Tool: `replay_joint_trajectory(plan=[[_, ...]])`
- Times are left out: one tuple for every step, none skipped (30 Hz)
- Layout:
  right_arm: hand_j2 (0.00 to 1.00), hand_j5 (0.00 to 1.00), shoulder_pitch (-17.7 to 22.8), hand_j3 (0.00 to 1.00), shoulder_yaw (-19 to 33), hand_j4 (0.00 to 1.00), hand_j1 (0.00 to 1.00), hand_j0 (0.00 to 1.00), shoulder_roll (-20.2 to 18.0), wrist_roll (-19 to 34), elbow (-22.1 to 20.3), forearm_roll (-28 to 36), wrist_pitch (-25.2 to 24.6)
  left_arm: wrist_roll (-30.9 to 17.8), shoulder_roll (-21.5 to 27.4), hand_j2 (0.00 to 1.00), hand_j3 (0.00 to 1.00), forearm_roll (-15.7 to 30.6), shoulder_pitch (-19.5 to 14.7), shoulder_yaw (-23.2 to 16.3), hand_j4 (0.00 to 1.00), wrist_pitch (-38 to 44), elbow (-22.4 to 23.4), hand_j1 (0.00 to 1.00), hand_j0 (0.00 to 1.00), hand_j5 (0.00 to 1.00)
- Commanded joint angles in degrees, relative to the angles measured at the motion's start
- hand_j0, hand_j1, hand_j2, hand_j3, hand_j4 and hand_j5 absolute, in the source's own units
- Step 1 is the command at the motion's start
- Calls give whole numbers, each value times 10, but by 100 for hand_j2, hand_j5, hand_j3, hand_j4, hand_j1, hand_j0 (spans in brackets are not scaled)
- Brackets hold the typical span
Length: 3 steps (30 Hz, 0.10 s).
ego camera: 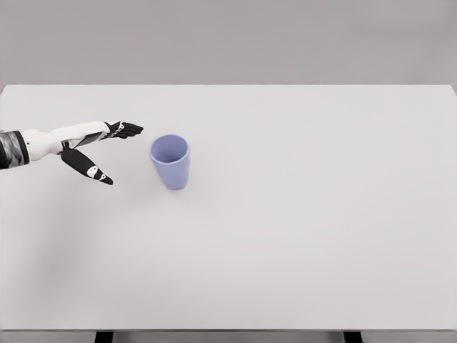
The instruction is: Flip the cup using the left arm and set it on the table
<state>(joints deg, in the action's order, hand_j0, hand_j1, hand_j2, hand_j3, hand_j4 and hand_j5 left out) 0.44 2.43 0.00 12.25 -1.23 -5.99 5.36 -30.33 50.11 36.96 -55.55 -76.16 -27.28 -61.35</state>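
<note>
Tapered lavender cup [170, 161] upright on matte table [300, 214]

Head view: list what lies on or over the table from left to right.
White robot left hand with black fingers, spread open and holding nothing → lavender plastic cup, standing mouth up, apart from the hand → bare white table out to its right edge.

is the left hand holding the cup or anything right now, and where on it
Nothing is held. The left hand is open beside the cup, with a clear gap between them. Its fingers are spread, touching nothing.
</note>
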Motion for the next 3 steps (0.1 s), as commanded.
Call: replay_joint_trajectory(plan=[[100,100,0,100,0,100,100,100,0,0,0,0,0,0,1,100,100,4,0,1,100,1,0,100,100,100],[100,100,0,100,-1,100,100,100,0,1,0,0,0,0,1,100,100,3,0,1,100,1,0,100,100,100],[100,100,0,100,0,100,100,100,0,1,0,0,0,0,1,100,100,4,0,1,100,1,1,100,100,100]])
